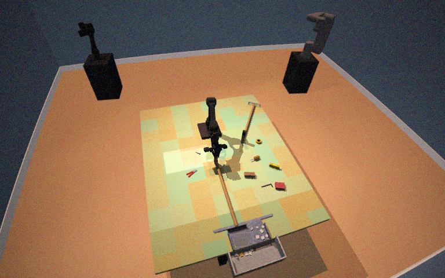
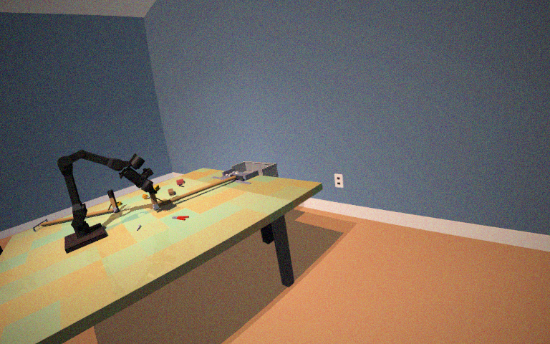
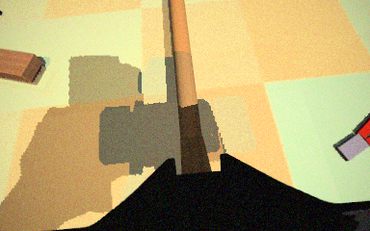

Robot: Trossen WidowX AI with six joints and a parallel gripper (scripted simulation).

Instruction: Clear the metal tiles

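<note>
My gripper (image 1: 215,155) (image 2: 152,190) (image 3: 198,163) is shut on the long scraper (image 1: 226,196) (image 2: 203,188) (image 3: 184,63), at the grip end. Its wooden shaft runs away from me to a dark blade at the plate's near end. The steel bench plate (image 1: 243,241) (image 2: 248,176) is bare on its right. Several pale tiles (image 1: 257,236) lie on its left half. The catch box (image 1: 261,260) (image 2: 265,167) adjoins its far end, with several tiles along the box's right part. In the wrist view the blade, plate and box are out of sight.
Left of the shaft lie a brown block (image 1: 249,174) (image 3: 16,65), a red block (image 1: 280,186), a hex key, a yellow tool (image 1: 274,165) and a yellow ring (image 1: 258,141). A second long-handled tool (image 1: 250,119) lies beside my base. Red-handled pliers (image 1: 190,174) (image 2: 181,218) lie right.
</note>
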